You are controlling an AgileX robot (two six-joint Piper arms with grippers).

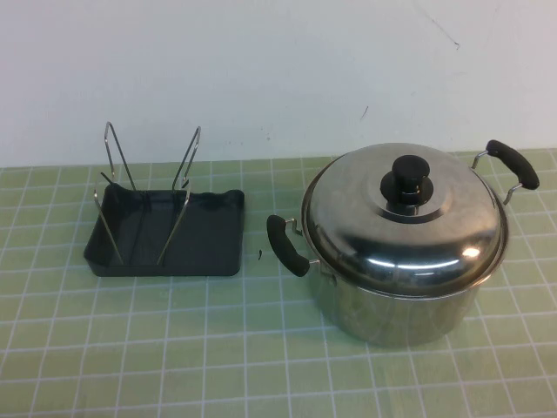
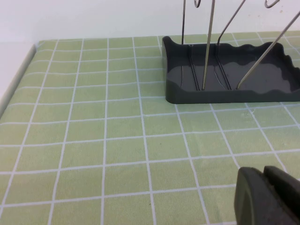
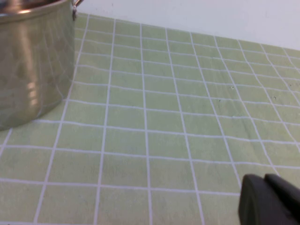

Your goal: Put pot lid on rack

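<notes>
Green mat (image 1: 174, 348), pot lid (image 1: 405, 222) far from left tool (image 2: 267, 197), right tool (image 3: 269, 199)

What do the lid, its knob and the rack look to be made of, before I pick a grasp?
Pot lid: polished steel, judging by its mirror glare. Knob: glossy black, probably plastic. Rack: dark matte tray, likely plastic, with thin bright wire uprights. Left gripper sits low near the rack, right gripper beside the pot; neither holds anything.

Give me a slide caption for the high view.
Start of task: pot lid sits closed on the steel pot, empty rack to its left, neither gripper in this view.
</notes>
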